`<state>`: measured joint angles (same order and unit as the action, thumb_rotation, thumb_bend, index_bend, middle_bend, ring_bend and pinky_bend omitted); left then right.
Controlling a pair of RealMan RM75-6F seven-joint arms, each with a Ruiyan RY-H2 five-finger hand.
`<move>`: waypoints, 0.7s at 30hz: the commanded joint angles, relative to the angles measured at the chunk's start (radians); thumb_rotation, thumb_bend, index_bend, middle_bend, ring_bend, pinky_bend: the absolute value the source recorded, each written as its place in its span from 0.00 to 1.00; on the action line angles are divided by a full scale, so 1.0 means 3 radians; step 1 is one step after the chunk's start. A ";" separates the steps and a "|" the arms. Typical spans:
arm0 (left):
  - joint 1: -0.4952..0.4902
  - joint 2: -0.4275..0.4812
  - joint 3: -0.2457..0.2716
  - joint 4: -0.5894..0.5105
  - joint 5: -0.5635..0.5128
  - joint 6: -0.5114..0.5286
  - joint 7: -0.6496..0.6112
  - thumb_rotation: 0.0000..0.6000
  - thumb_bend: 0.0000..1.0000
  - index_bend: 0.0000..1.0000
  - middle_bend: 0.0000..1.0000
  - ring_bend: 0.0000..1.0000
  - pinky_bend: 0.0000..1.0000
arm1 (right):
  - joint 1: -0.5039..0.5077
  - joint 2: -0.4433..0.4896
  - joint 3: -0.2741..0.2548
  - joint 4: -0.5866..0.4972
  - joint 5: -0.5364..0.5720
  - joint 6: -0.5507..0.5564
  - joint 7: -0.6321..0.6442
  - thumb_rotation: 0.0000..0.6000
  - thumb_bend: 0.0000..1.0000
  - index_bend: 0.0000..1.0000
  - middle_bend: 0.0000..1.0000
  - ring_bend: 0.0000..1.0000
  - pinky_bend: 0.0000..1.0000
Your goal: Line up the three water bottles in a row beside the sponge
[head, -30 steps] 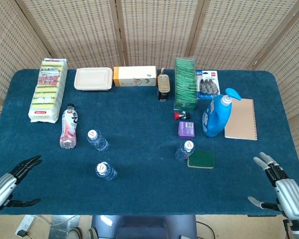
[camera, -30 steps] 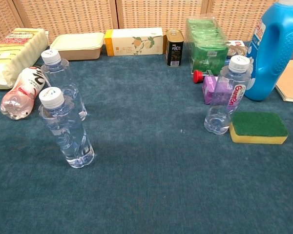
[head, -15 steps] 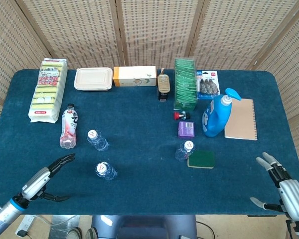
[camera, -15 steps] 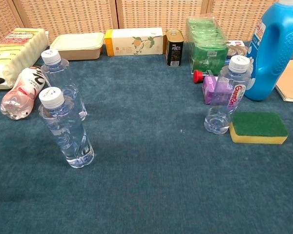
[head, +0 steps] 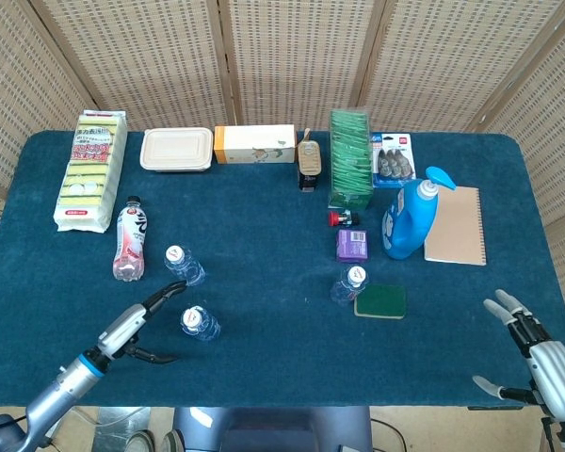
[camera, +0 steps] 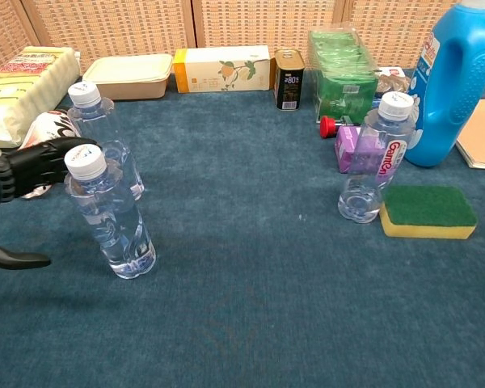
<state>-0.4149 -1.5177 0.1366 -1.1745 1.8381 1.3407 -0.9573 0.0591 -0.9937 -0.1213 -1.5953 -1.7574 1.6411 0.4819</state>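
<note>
Left hand: your left hand point(head: 137, 330) is spread, thumb low and fingers high, holding nothing, just left of the nearest bottle point(camera: 109, 214); in the chest view the fingertips point(camera: 79, 145) sit level with its cap.
Grip advice: I judge this the reach for the first bottle. Bring the palm lower so you wrap the body, not the neck; a thin clear bottle will likely tip if pushed near the cap.
Right hand: your right hand point(head: 537, 363) rests open and empty at the near right corner, well apart from everything.
Second bottle: the second bottle point(camera: 101, 137) stands upright just behind the nearest one. Keep your fingers from sweeping into it as you close.
Third bottle: the third bottle point(camera: 376, 158) already stands upright, touching or nearly touching the sponge point(camera: 428, 212) on the sponge's left.
Path: the cloth between the two loose bottles and the third looks open, so carry across low and set down in line to the left of the third bottle.
Pink bottle: a pink-labelled drink bottle point(head: 129, 242) lies on its side behind your left hand; not part of the task, I think.
Crowding by sponge: a purple box point(head: 351, 244), a small red-capped item point(head: 339, 218) and the blue detergent jug point(head: 410, 215) stand behind the sponge, so don't extend the row that way.
Far edge: sponge pack point(head: 92, 169), lidded container point(head: 177, 149), carton point(head: 255, 144), green packets point(head: 350, 158).
</note>
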 commanded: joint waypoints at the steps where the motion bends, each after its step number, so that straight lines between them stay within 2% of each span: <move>1: -0.0082 -0.0095 -0.0024 0.0020 -0.0056 -0.0110 0.0041 1.00 0.13 0.00 0.00 0.00 0.05 | -0.0009 0.0009 0.0005 0.0005 -0.0020 0.0017 0.0025 1.00 0.03 0.09 0.00 0.00 0.13; 5: -0.0163 -0.0167 -0.0015 0.0005 -0.0089 -0.0222 0.0063 1.00 0.13 0.00 0.00 0.00 0.08 | -0.0015 0.0019 0.0013 0.0011 -0.0034 0.0031 0.0070 1.00 0.03 0.09 0.00 0.00 0.13; 11: -0.0200 -0.0311 -0.0044 0.0004 -0.0193 -0.0290 0.0237 1.00 0.22 0.00 0.02 0.01 0.25 | -0.0020 0.0031 0.0024 0.0045 -0.0043 0.0037 0.0152 1.00 0.03 0.09 0.00 0.00 0.13; 12: -0.0180 -0.0351 -0.0072 0.0011 -0.0238 -0.0270 0.0312 1.00 0.24 0.03 0.07 0.05 0.29 | -0.0020 0.0033 0.0028 0.0050 -0.0044 0.0039 0.0160 1.00 0.03 0.09 0.00 0.00 0.13; 15: -0.0121 -0.0476 -0.0160 0.0037 -0.0378 -0.0247 0.0596 1.00 0.27 0.23 0.27 0.18 0.39 | -0.0023 0.0035 0.0036 0.0055 -0.0052 0.0047 0.0179 1.00 0.03 0.09 0.00 0.00 0.13; 16: -0.0120 -0.0486 -0.0164 0.0028 -0.0393 -0.0256 0.0618 1.00 0.27 0.28 0.31 0.20 0.41 | -0.0024 0.0036 0.0036 0.0056 -0.0055 0.0050 0.0183 1.00 0.03 0.09 0.00 0.00 0.13; 21: -0.0141 -0.0539 -0.0197 -0.0031 -0.0477 -0.0306 0.0722 1.00 0.29 0.34 0.35 0.24 0.43 | -0.0029 0.0040 0.0039 0.0064 -0.0069 0.0052 0.0211 1.00 0.03 0.10 0.00 0.00 0.13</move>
<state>-0.4566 -1.6760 0.0799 -1.1805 1.6981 1.2514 -0.7442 0.0505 -0.9820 -0.1097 -1.5764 -1.7779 1.6570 0.5446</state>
